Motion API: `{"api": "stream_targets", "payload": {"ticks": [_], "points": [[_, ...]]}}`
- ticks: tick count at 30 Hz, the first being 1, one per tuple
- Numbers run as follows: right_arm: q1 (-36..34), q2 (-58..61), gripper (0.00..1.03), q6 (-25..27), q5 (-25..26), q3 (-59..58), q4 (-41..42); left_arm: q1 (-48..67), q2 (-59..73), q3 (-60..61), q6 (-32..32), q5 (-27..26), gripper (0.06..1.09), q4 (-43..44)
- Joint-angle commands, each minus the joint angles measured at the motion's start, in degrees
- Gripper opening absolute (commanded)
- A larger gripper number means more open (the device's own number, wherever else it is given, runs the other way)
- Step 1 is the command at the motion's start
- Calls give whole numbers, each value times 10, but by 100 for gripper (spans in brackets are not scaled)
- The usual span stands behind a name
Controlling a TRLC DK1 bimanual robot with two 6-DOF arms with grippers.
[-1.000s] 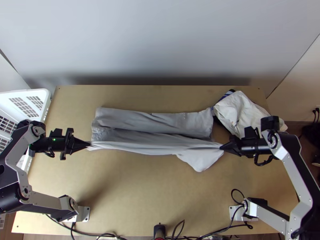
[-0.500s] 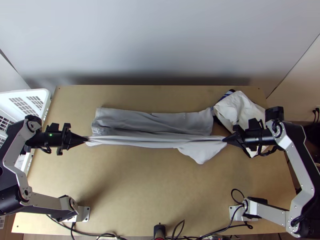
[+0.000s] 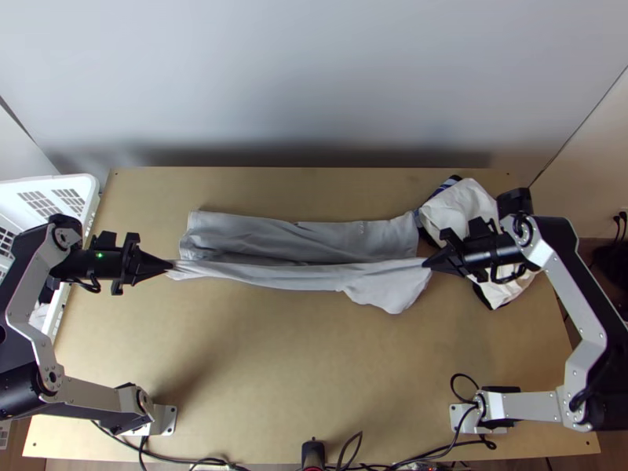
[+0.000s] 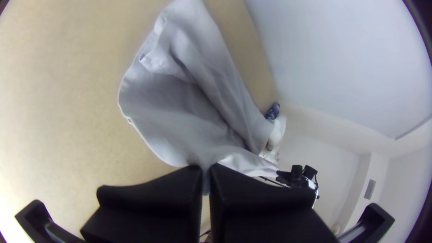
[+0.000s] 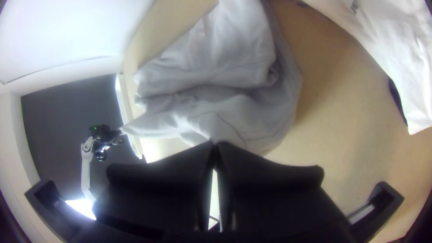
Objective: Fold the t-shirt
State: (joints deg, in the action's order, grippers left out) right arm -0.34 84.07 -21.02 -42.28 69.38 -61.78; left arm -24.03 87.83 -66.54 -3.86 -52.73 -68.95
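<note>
The grey t-shirt (image 3: 306, 235) lies crosswise on the surface (image 3: 267, 369) between the two tools, its far part folded and rumpled, its near part drawn out in a long band whose ends are pinched by the closed tips of the left tool (image 3: 169, 266) and the right tool (image 3: 427, 264). Near the right tool, a loose flap of the shirt hangs toward the arms' bases. Compared with half a second ago, the right tool has moved inward toward the left one and a little toward the wall, and the band, nearly straight then, now sags in the middle.
</note>
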Motion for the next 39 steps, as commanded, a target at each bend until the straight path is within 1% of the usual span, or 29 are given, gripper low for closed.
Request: {"api": "stream_targets", "payload": {"ticks": [1,5,7,12,15,18,22,25,31,39], "points": [[10,31,3,-5,-1,27,0,-13,1,-7,3,1,9,-2],[-7,20,3,-2,0,23,-2,-22,-11,-2,19,1,9,-18],[-10,11,3,15,-4,16,-16,-20,-24,11,27,1,9,-22],[9,-8,3,83,-9,6,-115,27,-69,60,39,3,9,-28],[27,-24,3,105,-9,-2,-184,51,-99,77,54,9,9,-57],[33,-53,3,119,-14,-28,-212,65,-122,80,86,13,9,-98],[33,-102,3,137,-16,-76,-215,64,-139,96,112,16,9,-113],[33,-117,3,143,-17,-101,-215,65,-140,106,120,17,9,-113],[27,-94,3,157,-18,-115,-214,67,-108,106,120,22,9,-101],[13,-49,3,150,-17,-102,-157,60,-39,75,119,27,9,-80]]}}
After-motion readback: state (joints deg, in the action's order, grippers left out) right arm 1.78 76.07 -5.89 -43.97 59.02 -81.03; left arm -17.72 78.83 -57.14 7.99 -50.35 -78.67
